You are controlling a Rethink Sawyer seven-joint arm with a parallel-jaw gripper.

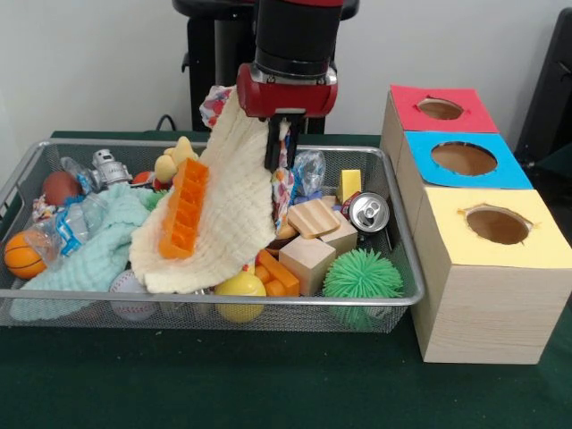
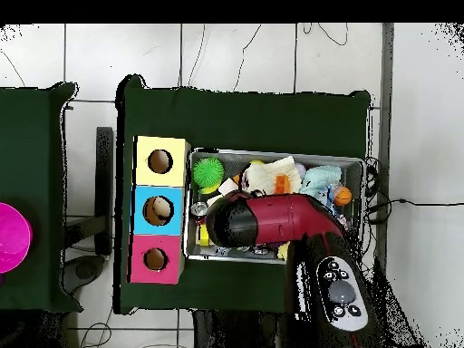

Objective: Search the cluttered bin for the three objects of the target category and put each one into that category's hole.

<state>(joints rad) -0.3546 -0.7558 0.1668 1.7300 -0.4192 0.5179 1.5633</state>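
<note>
The wire mesh bin [image 1: 223, 301] holds a heap of clutter; it also shows in the overhead view [image 2: 272, 152]. My gripper [image 1: 280, 163] is above the bin's middle, shut on a floppy printed piece [image 1: 282, 192] that hangs down from it. The plain cream waffle cloth [image 1: 228, 214] is lifted with it and drapes down to the left, with an orange plastic tray [image 1: 183, 210] lying on it. Another printed bit [image 1: 214, 103] shows behind the cloth's top. The yellow-topped hole [image 1: 497, 225] is in the nearest wooden box to the right, and in the overhead view [image 2: 160, 161]. In the overhead view the arm hides the gripper.
Blue-topped hole [image 1: 463, 158] and red-topped hole [image 1: 440, 108] sit behind the yellow one. In the bin lie a mint-green cloth [image 1: 89, 250], orange ball [image 1: 22, 255], green spiky ball [image 1: 362, 274], soda can [image 1: 368, 212], wooden blocks [image 1: 308, 259] and a plastic bottle [image 1: 76, 223].
</note>
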